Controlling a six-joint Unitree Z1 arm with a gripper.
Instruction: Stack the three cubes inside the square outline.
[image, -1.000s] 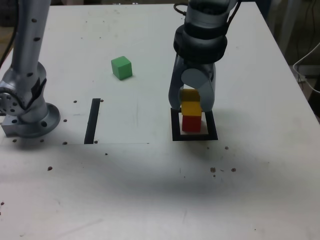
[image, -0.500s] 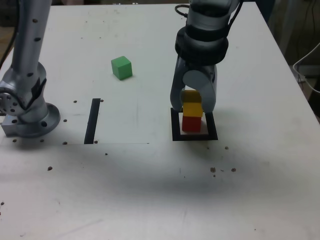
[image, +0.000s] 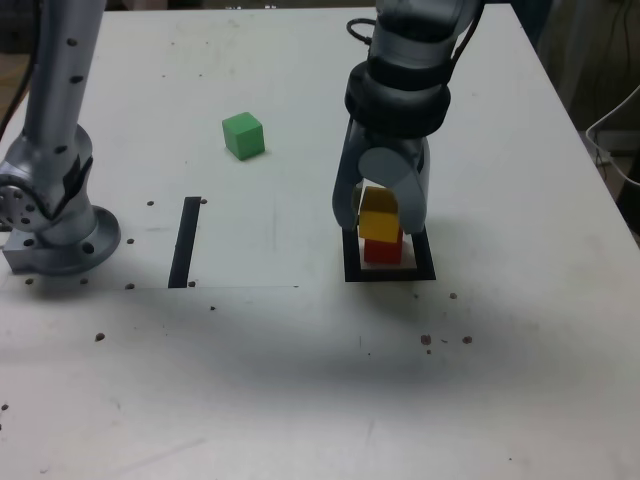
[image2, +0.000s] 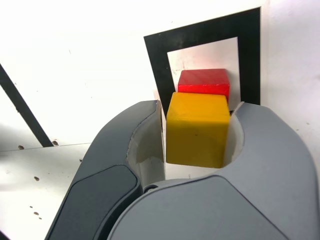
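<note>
The gripper (image: 382, 215) straddled the yellow cube (image: 380, 224) atop the red cube (image: 382, 249) inside the square outline (image: 389, 272), right of centre in the exterior view, blocking approach from above. The green cube (image: 243, 135) stood alone in the upper left-centre, clear all round. The arm's base (image: 55, 225) filled the left edge; the black strip (image: 185, 241) lay flat beside it
</note>
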